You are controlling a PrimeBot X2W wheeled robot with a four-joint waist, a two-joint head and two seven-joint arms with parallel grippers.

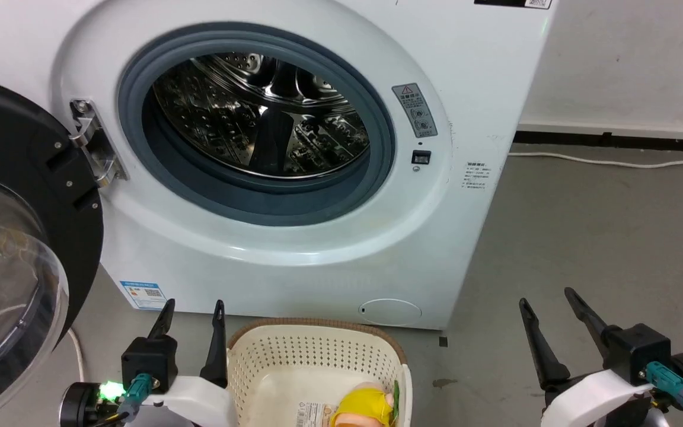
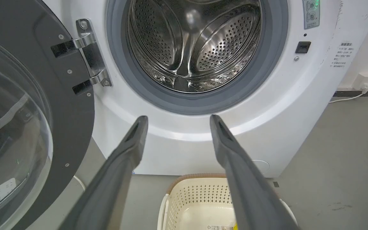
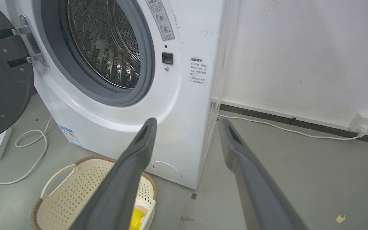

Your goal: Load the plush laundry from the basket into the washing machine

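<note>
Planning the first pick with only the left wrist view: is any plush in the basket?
Observer: Yes, a yellow and peach plush lies by the right wall of the basket.
Operator: Is the right gripper free?
Observer: The right gripper is open and empty, over the floor right of the basket.
Operator: Where does my left gripper sit?
Observer: The left gripper sits just left of the basket's rim, outside it.

White front-loading washing machine on the grey floor, black-rimmed clear door swung wide open to the left, grey seal ringing the shiny steel drum. Just before it, upright, cream perforated basket with brown woven-look rim. Inside, by the right wall, yellow and peach-pink plush laundry beside a paper label.
</note>
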